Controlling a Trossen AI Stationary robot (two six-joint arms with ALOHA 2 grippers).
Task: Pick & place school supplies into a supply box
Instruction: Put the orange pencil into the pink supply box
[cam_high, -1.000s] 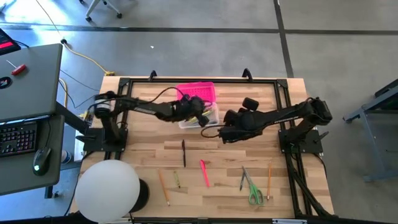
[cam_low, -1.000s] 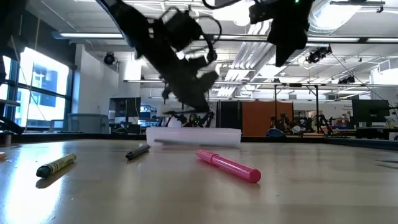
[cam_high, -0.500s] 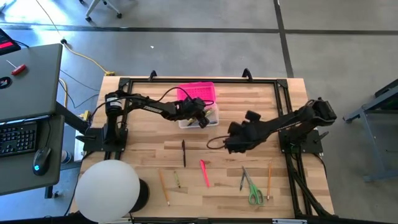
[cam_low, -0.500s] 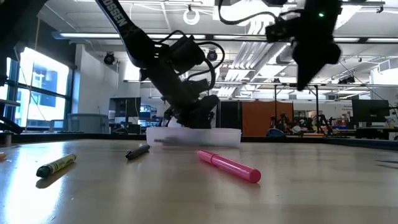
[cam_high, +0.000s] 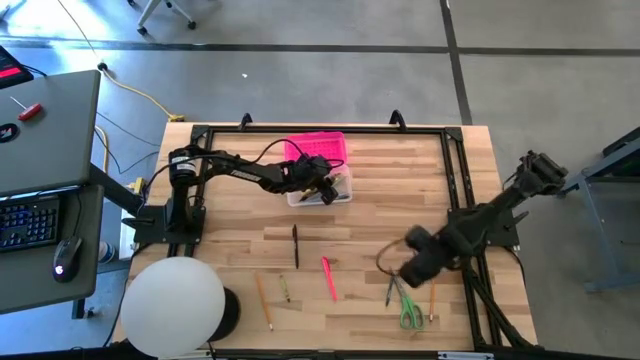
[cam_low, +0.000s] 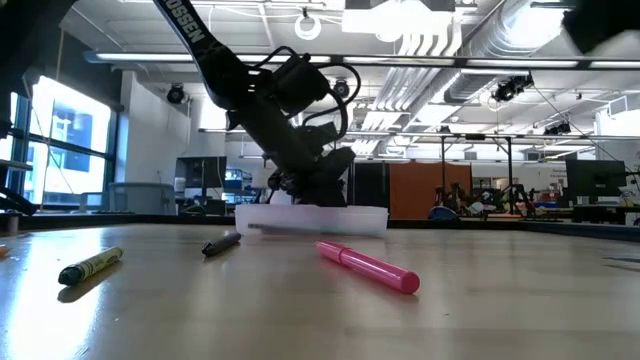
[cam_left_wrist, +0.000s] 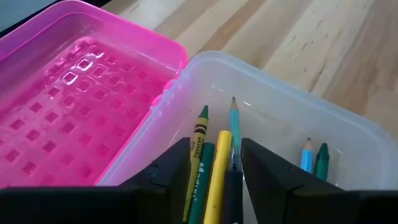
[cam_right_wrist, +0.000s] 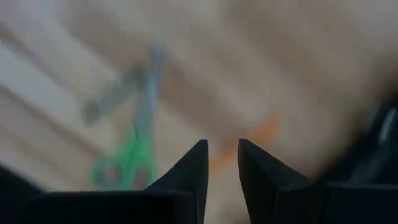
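Changes over the last second. The right gripper has left its place beside the supply box at upper centre of the high view and now sits at lower right, just above the green-handled scissors; its jaws stand slightly apart, though the wrist view is blurred. The left gripper has dropped into the box's clear base and parted its jaws around a yellow pen, apparently released.
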